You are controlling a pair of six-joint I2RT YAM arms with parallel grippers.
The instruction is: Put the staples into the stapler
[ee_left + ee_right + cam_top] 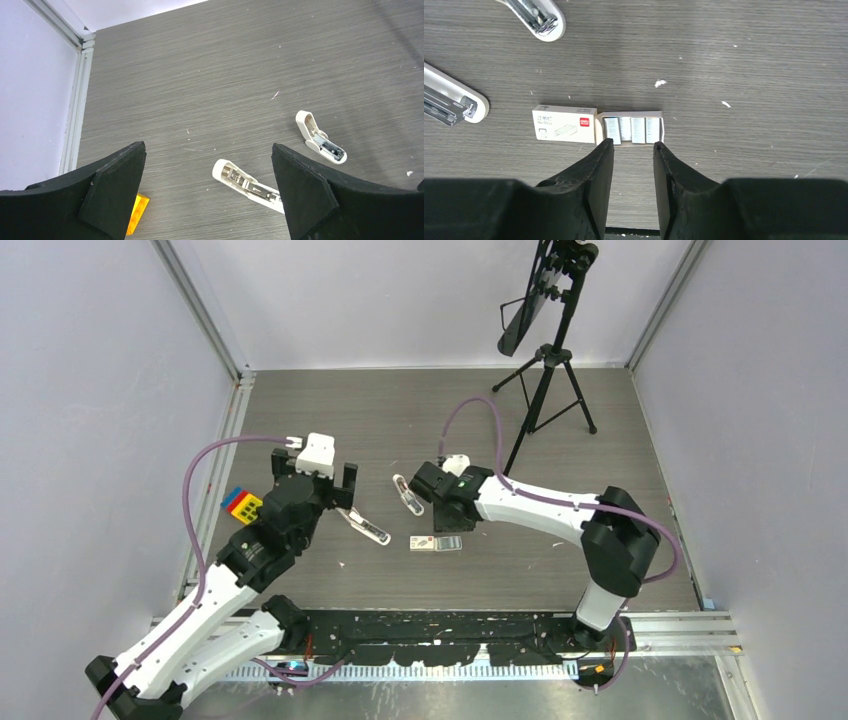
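Observation:
The stapler (365, 528), long, slim and white with its silver channel showing, lies open on the grey table. In the left wrist view the stapler (247, 182) runs under the right finger. My left gripper (314, 478) (208, 146) hovers above it, open wide and empty. The staples (633, 129) lie as silvery strips in the white tray pulled out of their white box (565, 124) (435, 543). My right gripper (633, 145) (448, 522) points down at the tray's near edge, jaws partly apart with nothing between them. The stapler (454, 102) lies left of the box.
A shorter white stapler (407, 495) (320, 137) (536, 17) lies open beyond the box. Coloured blocks (240, 505) sit by the left wall, with a yellow block (137, 212) under my left finger. A black tripod (545, 390) stands at the back right. Walls enclose the table.

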